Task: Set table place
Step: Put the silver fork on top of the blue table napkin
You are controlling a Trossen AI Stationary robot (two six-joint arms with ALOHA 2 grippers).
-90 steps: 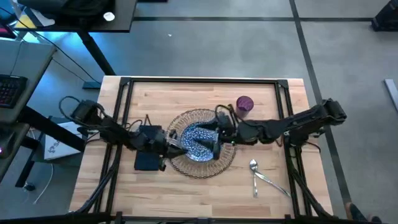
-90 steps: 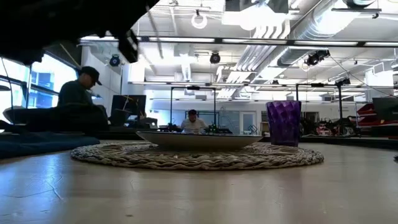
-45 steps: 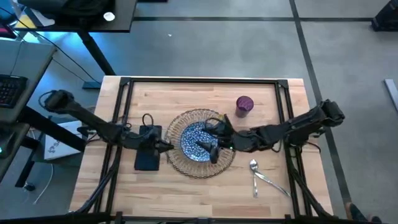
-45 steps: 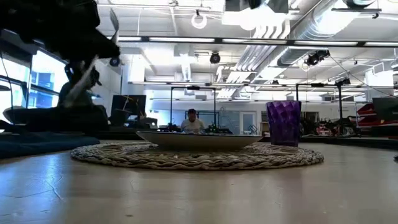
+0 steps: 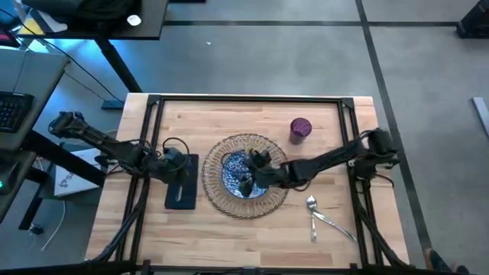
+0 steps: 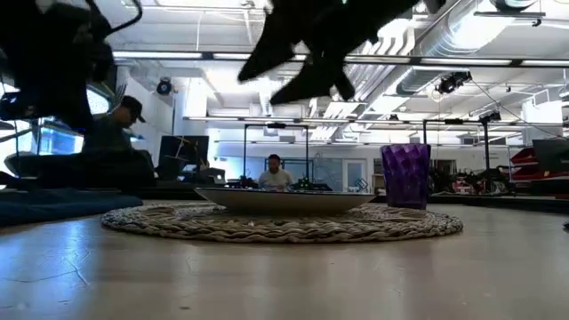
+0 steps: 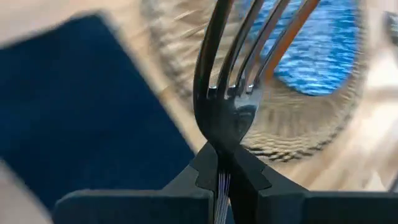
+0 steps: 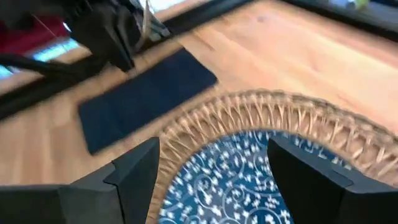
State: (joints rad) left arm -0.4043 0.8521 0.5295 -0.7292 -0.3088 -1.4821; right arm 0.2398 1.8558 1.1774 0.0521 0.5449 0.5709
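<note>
The left end effector (image 7: pixel 225 180) is clamped tight on the handle of a silver fork (image 7: pixel 233 93), tines pointing away from its fingers, and hangs over the dark navy napkin (image 5: pixel 183 183). Just past the fork tips lies the woven mat (image 5: pixel 246 176) carrying the blue-speckled plate (image 5: pixel 235 174). The right end effector (image 5: pixel 248 182) hovers above that plate with its fingers (image 8: pixel 134 174) spread wide and nothing between them, the plate directly beneath. Beyond it, toward the far bench edge, stands the purple cup (image 5: pixel 300 127), apart from the mat. A spoon (image 5: pixel 312 214) and another piece of cutlery lie on bare wood beside the right arm. The bench (image 5: pixel 229 241) offers open boards along its near edge and far side, bounded by the black rail frame (image 5: pixel 248 98).
</note>
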